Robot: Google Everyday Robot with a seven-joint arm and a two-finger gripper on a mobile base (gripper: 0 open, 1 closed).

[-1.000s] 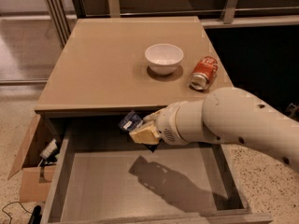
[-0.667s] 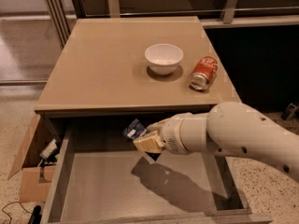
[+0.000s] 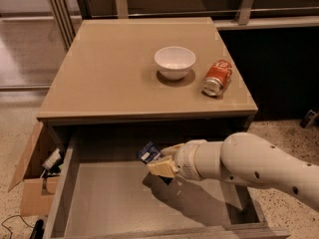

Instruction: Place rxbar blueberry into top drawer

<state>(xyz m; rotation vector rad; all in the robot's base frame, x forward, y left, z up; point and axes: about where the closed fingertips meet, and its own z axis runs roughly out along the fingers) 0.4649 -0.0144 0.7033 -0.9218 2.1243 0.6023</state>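
The top drawer is pulled open below the tan cabinet top, showing its grey-beige bottom. My gripper reaches in from the right on a white arm and sits inside the drawer space, near its back middle, above the floor. It is shut on the rxbar blueberry, a small dark navy bar whose end sticks out to the upper left of the tan fingers. The bar is held above the drawer bottom, not resting on it.
A white bowl and an orange-red soda can lying on its side sit on the cabinet top. A cardboard box stands on the floor at the left of the drawer. Railings run along the back.
The gripper with the bar has moved down from the cabinet's front edge into the open drawer. The bowl and can have not moved.
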